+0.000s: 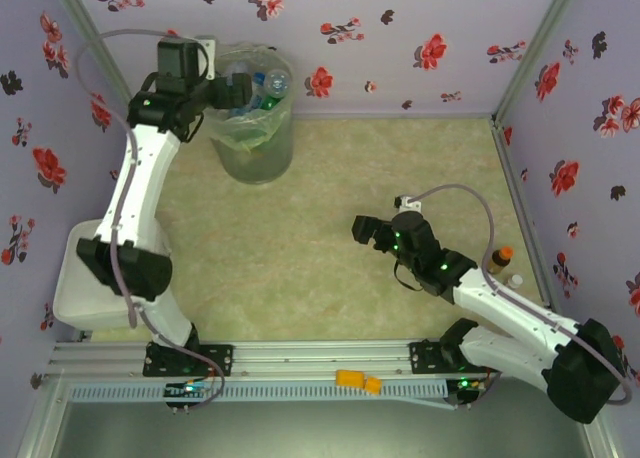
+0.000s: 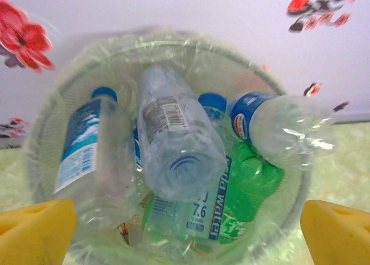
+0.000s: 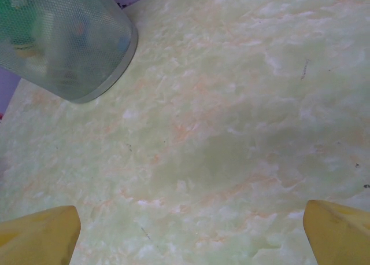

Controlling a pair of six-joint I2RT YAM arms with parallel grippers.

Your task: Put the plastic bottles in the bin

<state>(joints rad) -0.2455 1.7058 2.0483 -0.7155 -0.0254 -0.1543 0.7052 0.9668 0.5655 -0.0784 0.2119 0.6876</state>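
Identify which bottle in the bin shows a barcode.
The clear bottle lying on top in the middle of the bin, base toward the camera. Its neighbours show blue labels or green plastic.

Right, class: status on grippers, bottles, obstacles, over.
Left gripper open above bin. Right gripper open over table. Bottles piled in bin; two bottles by right wall.

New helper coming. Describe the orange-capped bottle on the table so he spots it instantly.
At the foot of the right wall, beside the right arm, sit two small bottles. The orange-capped bottle is the farther, brownish one; its neighbour has a white cap.
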